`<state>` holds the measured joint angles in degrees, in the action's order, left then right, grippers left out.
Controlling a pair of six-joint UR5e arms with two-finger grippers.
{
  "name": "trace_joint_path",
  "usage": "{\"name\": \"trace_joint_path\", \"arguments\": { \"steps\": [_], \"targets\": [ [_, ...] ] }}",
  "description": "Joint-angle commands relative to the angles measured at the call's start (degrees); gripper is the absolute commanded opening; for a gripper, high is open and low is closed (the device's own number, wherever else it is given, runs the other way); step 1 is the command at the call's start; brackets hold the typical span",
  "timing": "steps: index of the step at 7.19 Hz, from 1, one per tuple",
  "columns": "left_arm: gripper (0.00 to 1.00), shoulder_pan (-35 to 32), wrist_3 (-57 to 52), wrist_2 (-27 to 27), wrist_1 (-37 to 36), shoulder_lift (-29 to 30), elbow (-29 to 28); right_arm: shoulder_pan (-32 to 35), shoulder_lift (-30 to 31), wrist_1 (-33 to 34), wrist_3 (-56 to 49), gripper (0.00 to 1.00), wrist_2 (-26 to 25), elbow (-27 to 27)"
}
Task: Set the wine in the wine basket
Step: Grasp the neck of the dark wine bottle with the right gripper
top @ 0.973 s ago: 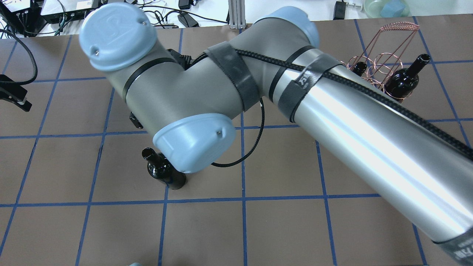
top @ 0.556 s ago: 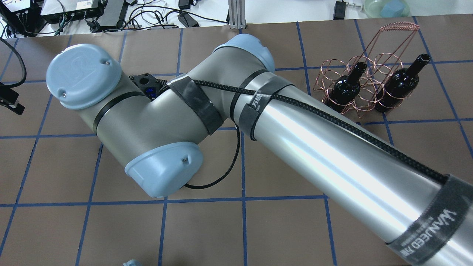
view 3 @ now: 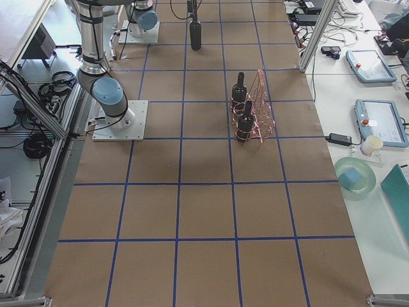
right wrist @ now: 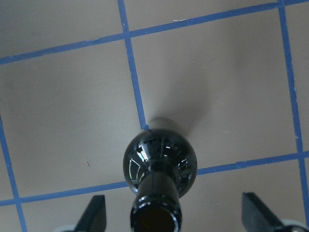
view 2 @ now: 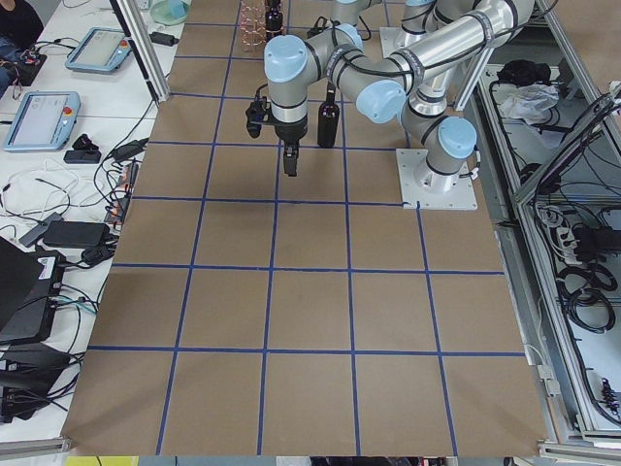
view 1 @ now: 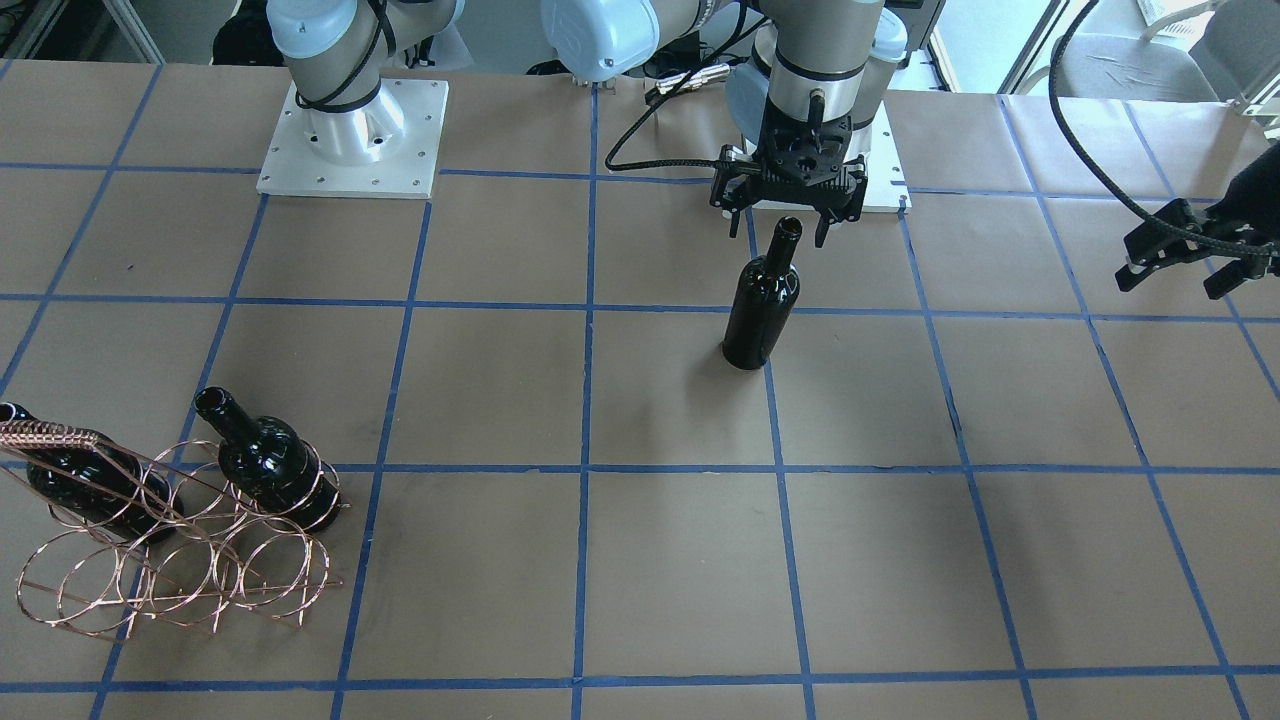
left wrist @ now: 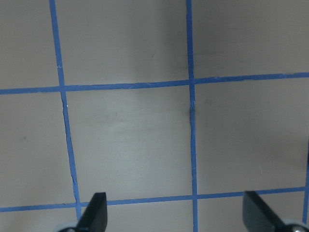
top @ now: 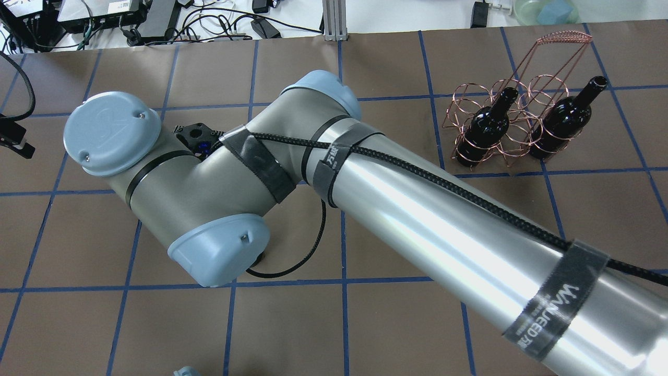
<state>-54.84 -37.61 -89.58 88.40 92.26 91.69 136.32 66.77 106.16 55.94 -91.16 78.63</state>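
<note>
A dark glass wine bottle [view 1: 760,300] stands upright alone on the table's brown paper. My right gripper [view 1: 785,222] hangs open right over its mouth, a finger on each side and apart from the glass. The right wrist view looks down the bottle [right wrist: 159,164] between the open fingers [right wrist: 94,212]. In the overhead view my right arm hides this bottle. The copper wire wine basket [view 1: 170,560] holds two more bottles [view 1: 265,460] [view 1: 80,480]; it also shows in the overhead view [top: 501,120]. My left gripper [view 1: 1175,275] is open and empty, off to the side.
The table is brown paper with a blue tape grid [view 1: 585,470]. Both arm bases [view 1: 350,140] stand at the robot's edge. My right arm [top: 417,209] stretches across the table's middle. Cables and devices [top: 130,15] lie beyond the far edge. The left wrist view shows bare paper [left wrist: 130,135].
My right arm has swung to the left and down in the overhead view. It now covers the lone bottle and no longer covers the wine basket. The left gripper has hardly moved.
</note>
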Motion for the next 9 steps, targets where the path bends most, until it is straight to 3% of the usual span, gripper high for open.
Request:
{"name": "trace_joint_path", "arguments": {
  "steps": [1, 2, 3, 4, 6, 7, 8, 9],
  "targets": [
    [1.0, 0.09, -0.01, -0.15, -0.42, 0.11, -0.02, 0.61, -0.59, 0.27, -0.04, 0.95, -0.6, -0.05],
    [1.0, 0.09, -0.01, -0.07, -0.42, -0.06, -0.11, 0.61, -0.94, 0.27, 0.22, 0.88, -0.25, 0.38],
    [1.0, 0.09, -0.01, -0.24, -1.12, 0.38, -0.03, 0.61, -0.94, 0.27, 0.22, 0.74, 0.01, 0.38],
    [1.0, 0.09, 0.08, -0.33, -1.39, 0.38, -0.02, 0.52, -0.77, 0.71, 0.14, 0.66, 0.02, 0.3],
    [1.0, 0.09, 0.25, -0.68, -1.47, 0.64, 0.06, 0.35, -0.68, 1.15, -0.04, 0.62, 0.02, 0.3],
    [1.0, 0.09, 0.25, -1.11, -1.56, 1.69, 0.76, 0.26, -0.59, 1.15, -0.3, 0.49, 0.1, 0.3],
    [1.0, 0.09, 0.25, -1.29, -1.65, 1.87, 0.16, 0.0, -0.59, 1.5, -0.39, 0.42, 0.19, 0.3],
    [1.0, 0.0, 0.34, -1.12, -1.65, 2.13, 0.06, -0.01, -0.59, 1.94, -0.22, 0.42, 0.19, 0.3]
  ]
}}
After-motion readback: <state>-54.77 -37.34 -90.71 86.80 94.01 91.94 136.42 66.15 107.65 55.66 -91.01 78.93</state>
